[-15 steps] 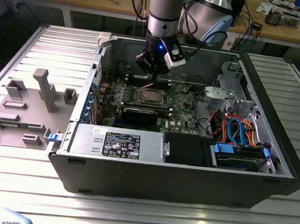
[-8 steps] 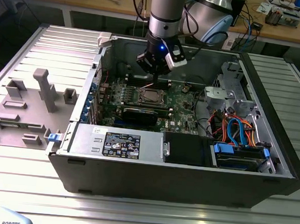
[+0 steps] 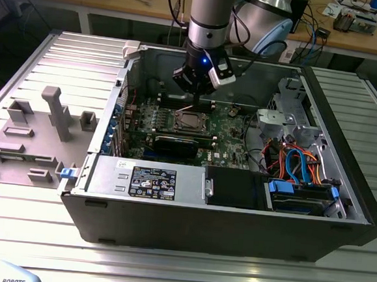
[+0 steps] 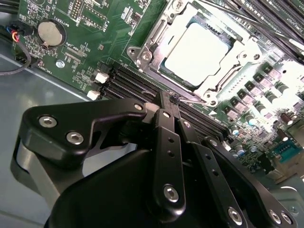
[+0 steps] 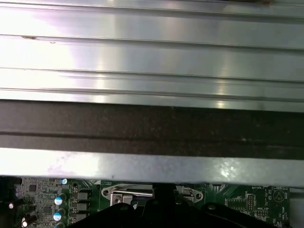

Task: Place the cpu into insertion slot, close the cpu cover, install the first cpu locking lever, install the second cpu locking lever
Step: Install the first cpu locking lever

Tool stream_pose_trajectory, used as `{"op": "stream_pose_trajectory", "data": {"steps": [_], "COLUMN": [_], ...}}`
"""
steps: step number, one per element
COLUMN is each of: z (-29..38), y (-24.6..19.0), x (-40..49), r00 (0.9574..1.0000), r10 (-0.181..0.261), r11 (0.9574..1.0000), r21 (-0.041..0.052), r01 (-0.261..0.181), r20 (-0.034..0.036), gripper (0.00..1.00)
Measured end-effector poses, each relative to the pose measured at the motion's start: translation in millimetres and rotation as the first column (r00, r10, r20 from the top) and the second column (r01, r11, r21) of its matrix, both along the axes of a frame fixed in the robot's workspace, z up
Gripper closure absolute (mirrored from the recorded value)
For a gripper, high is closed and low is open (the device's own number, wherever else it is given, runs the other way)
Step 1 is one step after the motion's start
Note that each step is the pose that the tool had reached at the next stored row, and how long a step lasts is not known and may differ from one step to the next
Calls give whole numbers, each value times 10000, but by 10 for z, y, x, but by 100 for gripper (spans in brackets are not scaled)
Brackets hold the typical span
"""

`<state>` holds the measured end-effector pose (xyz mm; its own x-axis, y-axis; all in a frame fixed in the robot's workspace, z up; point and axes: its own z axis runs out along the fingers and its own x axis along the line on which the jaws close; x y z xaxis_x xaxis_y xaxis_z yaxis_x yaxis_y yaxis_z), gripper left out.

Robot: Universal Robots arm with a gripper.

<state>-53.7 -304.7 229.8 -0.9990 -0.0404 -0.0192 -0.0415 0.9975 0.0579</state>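
Ribbed aluminium table (image 3: 178,271) carries an open computer case (image 3: 221,228), with a cluttered wooden bench along the back of the room. Grey moulded fixtures (image 3: 57,111) stand on the table beside the case.

Landmark: the socket (image 3: 189,121) on the green motherboard (image 3: 231,134) inside the case.

Findings:
- Cpu (image 4: 197,53) lies flat in the socket, its pale metal top showing through the window of the cover (image 4: 240,57). Placement appears done.
- Cover lies down over the cpu, framing it. Closing appears done.
- Gripper (image 4: 167,97) hangs just above the socket's edge nearest the memory slots (image 4: 128,83). In the second wrist view the jaws are drawn together to a narrow point, and nothing is seen between them.
- A thin wire lever (image 4: 187,97) runs along that same socket edge, directly ahead of the jaw tips. Whether tip and lever touch cannot be told.

Judgement: the step in hand is a locking lever, most likely the first. It calls for a steady downward push on the wire, then a sideways tuck under its retaining hook, without skidding onto the memory slots.
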Motion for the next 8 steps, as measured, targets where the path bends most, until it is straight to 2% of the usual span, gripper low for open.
{"op": "stream_pose_trajectory", "data": {"steps": [8], "z": [-60], "y": [15], "x": [53], "r00": [10000], "r10": [-36], "r11": [10000], "r21": [-1], "r01": [36], "r20": [0], "gripper": [89]}}
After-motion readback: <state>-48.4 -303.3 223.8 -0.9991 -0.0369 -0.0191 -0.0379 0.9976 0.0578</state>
